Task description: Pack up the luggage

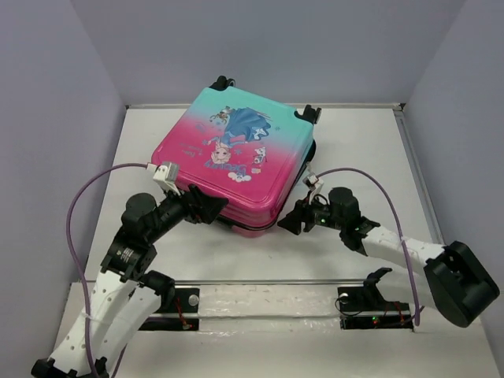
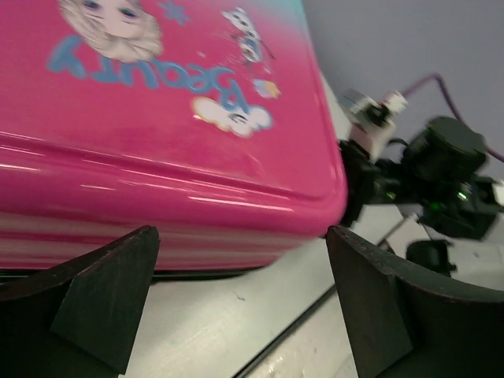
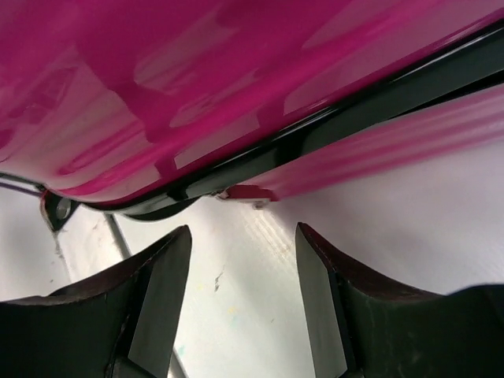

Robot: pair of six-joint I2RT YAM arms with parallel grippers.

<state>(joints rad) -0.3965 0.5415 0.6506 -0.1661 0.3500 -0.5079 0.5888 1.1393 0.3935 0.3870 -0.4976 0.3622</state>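
Observation:
The luggage [image 1: 236, 153] is a pink-to-teal hard-shell suitcase with a cartoon princess print. It lies flat and closed in the middle of the table, black wheels at its far side. My left gripper [image 1: 214, 209] is open and empty just in front of the middle of the suitcase's near edge; the pink shell [image 2: 157, 142] fills the left wrist view. My right gripper [image 1: 287, 221] is open and empty beside the near right corner. The right wrist view shows the pink shell [image 3: 197, 79], its black zip seam [image 3: 331, 118] and a pink zip pull [image 3: 248, 194] just beyond the fingertips.
White table [image 1: 354, 157] with grey walls on three sides. A clear bar [image 1: 268, 282] runs across the near edge between the arm bases. Purple cables [image 1: 94, 185] loop from both wrists. The right arm [image 2: 441, 173] shows in the left wrist view.

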